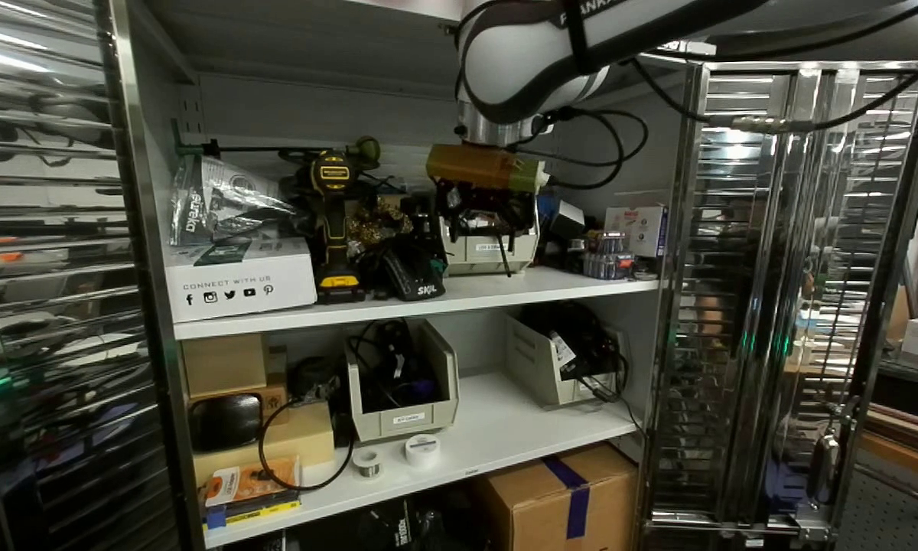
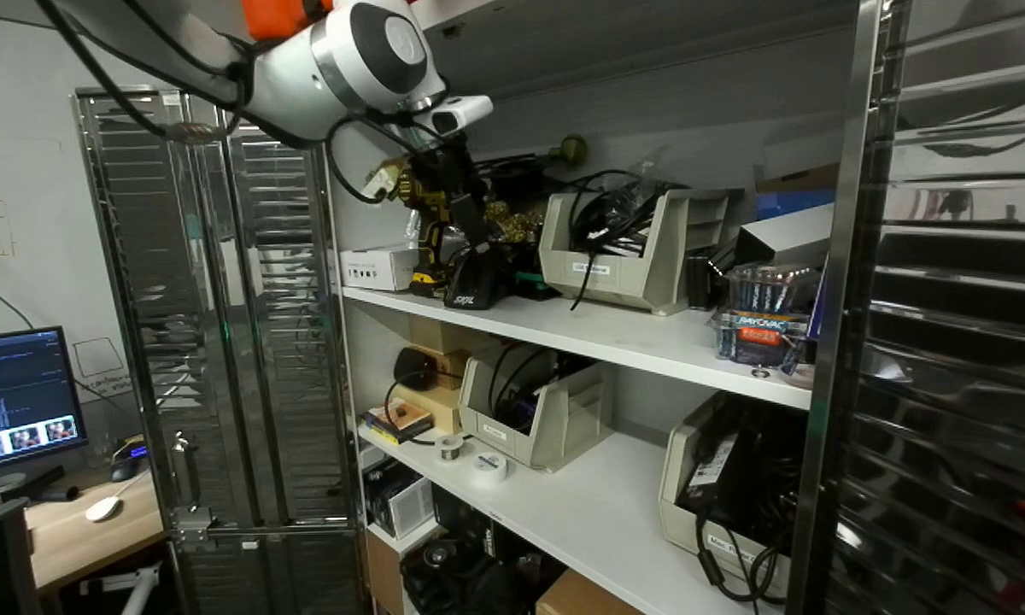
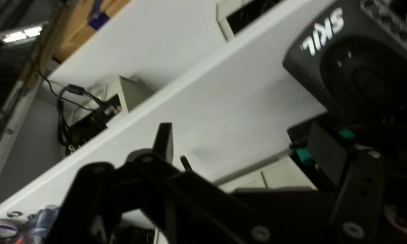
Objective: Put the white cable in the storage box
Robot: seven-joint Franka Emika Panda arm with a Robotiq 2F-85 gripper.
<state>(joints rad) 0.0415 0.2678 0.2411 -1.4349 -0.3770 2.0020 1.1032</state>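
Observation:
No white cable can be made out in any view; it is hidden or out of view. A beige storage box point(image 1: 474, 257) full of mostly black cables stands on the upper shelf, its front also visible in an exterior view point(image 2: 619, 278). Some whitish bits show among its cables, too unclear to name. Part of its wall shows in the wrist view point(image 3: 285, 173). My gripper point(image 1: 483, 218) hangs over the upper shelf, beside the box and near the black SKIL tool point(image 2: 470, 286). In the wrist view, the fingers point(image 3: 244, 149) are wide apart with nothing between them.
A yellow-black drill point(image 1: 335, 222) and white carton point(image 1: 241, 279) stand left of the SKIL tool. Battery packs point(image 2: 760, 320) sit near the shelf's other end. The middle shelf holds two beige bins point(image 1: 405, 421) point(image 1: 535, 367) and tape rolls point(image 1: 422, 451). Metal doors point(image 1: 773, 306) flank the shelves.

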